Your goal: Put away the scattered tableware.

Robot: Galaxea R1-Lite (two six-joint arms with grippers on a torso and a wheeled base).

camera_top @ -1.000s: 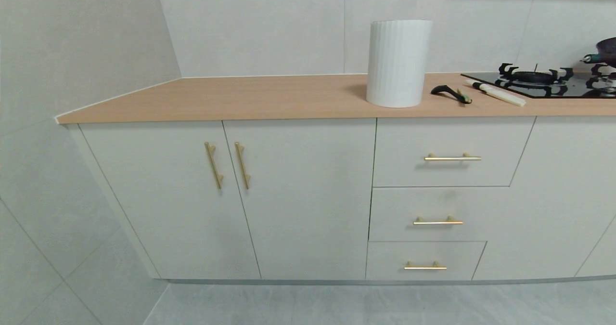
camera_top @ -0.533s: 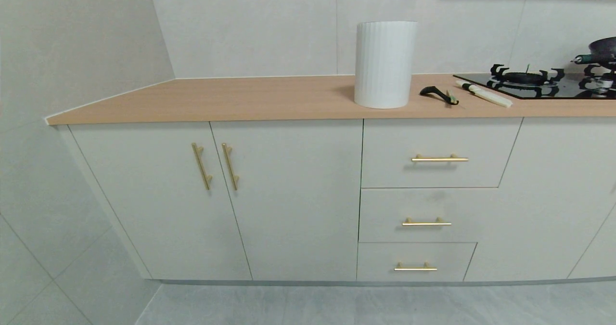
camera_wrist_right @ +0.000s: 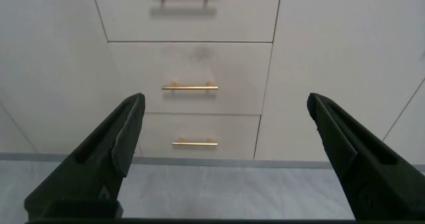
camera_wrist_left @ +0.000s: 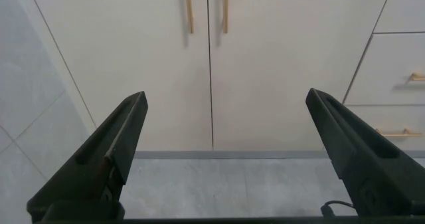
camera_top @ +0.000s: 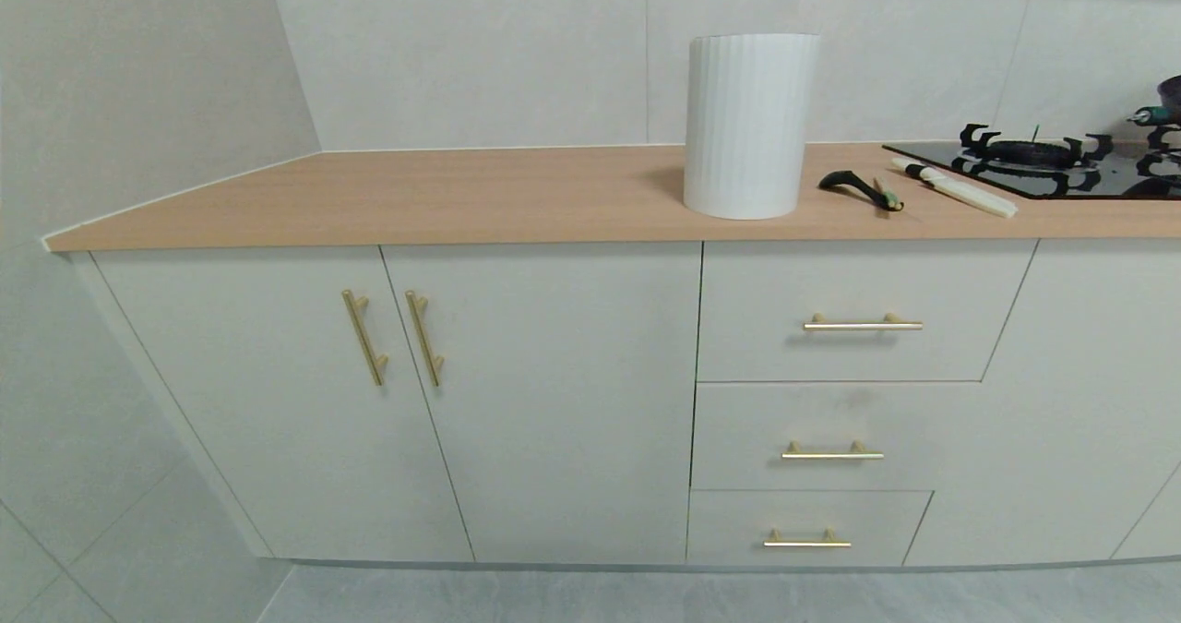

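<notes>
On the wooden countertop (camera_top: 415, 194) stands a tall white ribbed holder (camera_top: 749, 125). Just to its right lie a black-handled peeler (camera_top: 860, 186) and a knife with a pale blade (camera_top: 964, 191), close to the hob's edge. My left gripper (camera_wrist_left: 226, 101) hangs open low in front of the double cabinet doors (camera_wrist_left: 209, 64), with nothing between its fingers. My right gripper (camera_wrist_right: 226, 101) is open too and holds nothing, facing the stack of drawers (camera_wrist_right: 189, 78) below the counter.
A black gas hob (camera_top: 1043, 157) with pan supports sits at the counter's right end. Below the counter are two doors with gold handles (camera_top: 364, 337) and three shut drawers (camera_top: 863, 325). A tiled wall closes off the left side, and grey floor lies below.
The head view has shifted: the counter now looks closer and sits lower in the picture. The holder, peeler and knife keep their places relative to one another.
</notes>
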